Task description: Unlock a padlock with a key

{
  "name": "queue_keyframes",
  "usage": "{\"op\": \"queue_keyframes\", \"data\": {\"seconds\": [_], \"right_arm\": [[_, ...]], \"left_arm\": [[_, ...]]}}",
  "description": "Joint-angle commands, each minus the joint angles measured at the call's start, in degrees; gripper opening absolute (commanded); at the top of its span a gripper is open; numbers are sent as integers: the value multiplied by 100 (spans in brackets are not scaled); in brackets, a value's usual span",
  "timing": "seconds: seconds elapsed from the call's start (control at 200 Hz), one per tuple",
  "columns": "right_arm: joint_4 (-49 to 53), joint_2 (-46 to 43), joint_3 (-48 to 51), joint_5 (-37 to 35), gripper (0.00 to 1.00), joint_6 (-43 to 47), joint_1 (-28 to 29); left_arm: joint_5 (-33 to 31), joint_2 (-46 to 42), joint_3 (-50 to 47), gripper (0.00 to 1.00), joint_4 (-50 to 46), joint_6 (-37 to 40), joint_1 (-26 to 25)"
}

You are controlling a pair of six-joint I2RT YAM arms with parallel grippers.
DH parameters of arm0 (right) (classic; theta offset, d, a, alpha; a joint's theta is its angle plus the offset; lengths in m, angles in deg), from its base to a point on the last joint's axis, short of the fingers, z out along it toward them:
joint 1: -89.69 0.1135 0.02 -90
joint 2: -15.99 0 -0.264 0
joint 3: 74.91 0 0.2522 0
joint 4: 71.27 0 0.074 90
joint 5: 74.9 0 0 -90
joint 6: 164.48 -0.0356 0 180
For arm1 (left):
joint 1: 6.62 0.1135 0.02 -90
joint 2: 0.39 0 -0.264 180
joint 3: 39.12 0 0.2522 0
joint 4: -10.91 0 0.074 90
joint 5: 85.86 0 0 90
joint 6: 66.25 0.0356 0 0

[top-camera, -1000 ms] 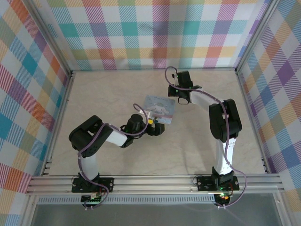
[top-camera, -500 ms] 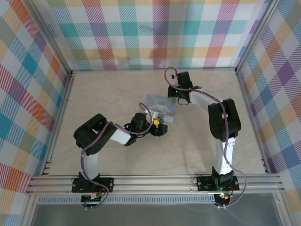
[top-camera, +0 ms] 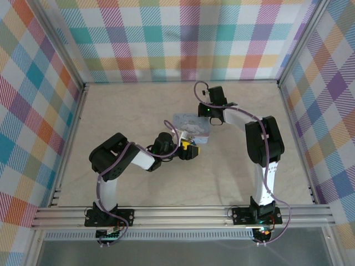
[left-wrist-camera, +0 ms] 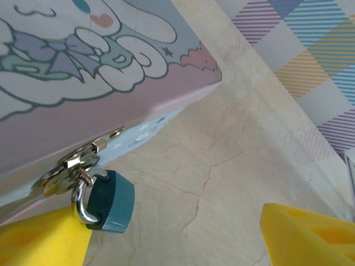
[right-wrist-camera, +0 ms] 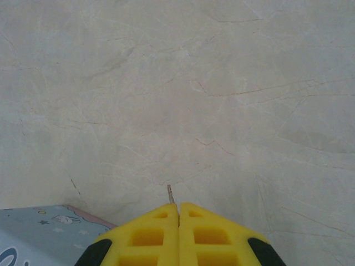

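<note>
The padlock [left-wrist-camera: 111, 200] is a small teal block with a silver shackle, hanging from the metal hasp [left-wrist-camera: 72, 166] on the front of the pale blue cartoon tin [left-wrist-camera: 83, 83]. My left gripper [left-wrist-camera: 177, 244] is open; its left yellow finger [left-wrist-camera: 39, 238] sits just under the padlock and the right finger [left-wrist-camera: 310, 233] is well apart. In the top view the left gripper [top-camera: 190, 148] is at the tin's [top-camera: 191, 126] near edge. My right gripper [right-wrist-camera: 178, 206] is shut on the key, whose thin metal tip [right-wrist-camera: 171, 194] pokes out over the table. It hovers at the tin's far right [top-camera: 208, 114].
Pale marble tabletop [top-camera: 138, 111] enclosed by plaid walls [top-camera: 177, 39] on three sides. One corner of the tin [right-wrist-camera: 39, 233] lies at the lower left of the right wrist view. Open floor spreads to the left and right of the tin.
My left gripper has slid right along the tin's near edge. The tin has turned and shifted slightly. The right arm has hardly moved.
</note>
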Motion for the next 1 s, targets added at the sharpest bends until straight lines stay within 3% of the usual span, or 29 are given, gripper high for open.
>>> {"op": "queue_keyframes", "data": {"seconds": [0.0, 0.54, 0.995], "right_arm": [[-70, -43, 39, 115, 0, 71, 29], [-101, -78, 113, 124, 0, 54, 65], [-145, -122, 163, 123, 0, 18, 73]], "left_arm": [[344, 108, 130, 81, 254, -118, 41], [67, 620, 383, 85, 745, -703, -62], [242, 778, 170, 73, 1508, -1316, -60]]}}
